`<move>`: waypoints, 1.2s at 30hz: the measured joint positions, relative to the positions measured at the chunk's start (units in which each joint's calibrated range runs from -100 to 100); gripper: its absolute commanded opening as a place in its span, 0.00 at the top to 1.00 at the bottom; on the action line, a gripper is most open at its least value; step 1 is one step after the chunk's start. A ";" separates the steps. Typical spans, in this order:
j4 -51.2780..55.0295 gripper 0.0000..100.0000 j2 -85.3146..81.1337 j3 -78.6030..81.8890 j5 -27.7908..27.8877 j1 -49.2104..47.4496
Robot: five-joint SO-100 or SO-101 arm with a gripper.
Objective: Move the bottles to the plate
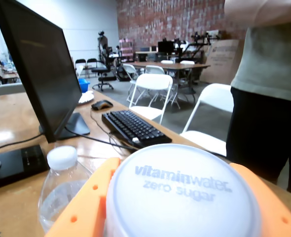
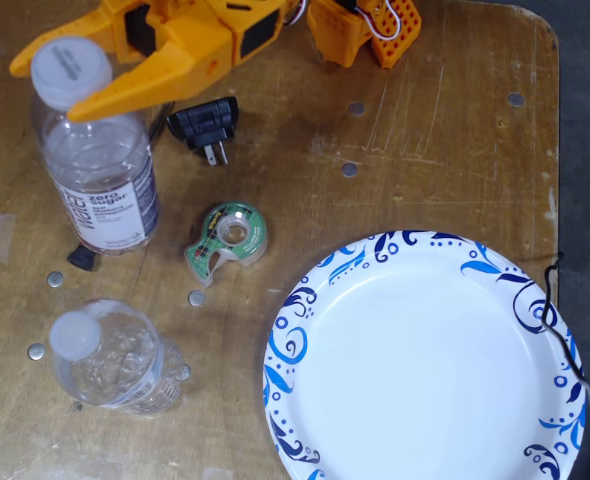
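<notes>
Wooden table point(image 2: 445, 130): orange pincer point(image 2: 50, 88) around tall bottle point(image 2: 100, 180), clamped or not unclear; cap point(image 1: 182, 195) reads "vitaminwater zero sugar".

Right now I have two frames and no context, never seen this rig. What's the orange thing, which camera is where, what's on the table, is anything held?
The orange thing is a small robot arm's gripper, two fingers. The fixed view looks straight down at the wooden table. The wrist view rides on the gripper, so it sees the taller bottle's cap close up, between the orange fingers.

On the table: the taller labelled bottle, a shorter ribbed bottle, an empty white plate with blue swirls, a tape dispenser and a black plug.

The fingers sit either side of the taller bottle's neck. Whether they are clamped on it, I cannot tell.
</notes>
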 measured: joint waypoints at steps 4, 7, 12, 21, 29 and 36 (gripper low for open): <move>4.17 0.84 -3.69 -3.60 -0.42 -6.56; 7.74 0.84 -6.04 -6.12 -0.21 -11.58; 13.87 0.84 -10.57 -7.46 -0.16 -24.43; 27.49 0.84 -18.29 -7.19 -0.68 -41.29; 28.26 0.96 -15.44 -5.04 -0.47 -46.03; 19.91 0.96 -6.80 -4.95 -0.52 -47.49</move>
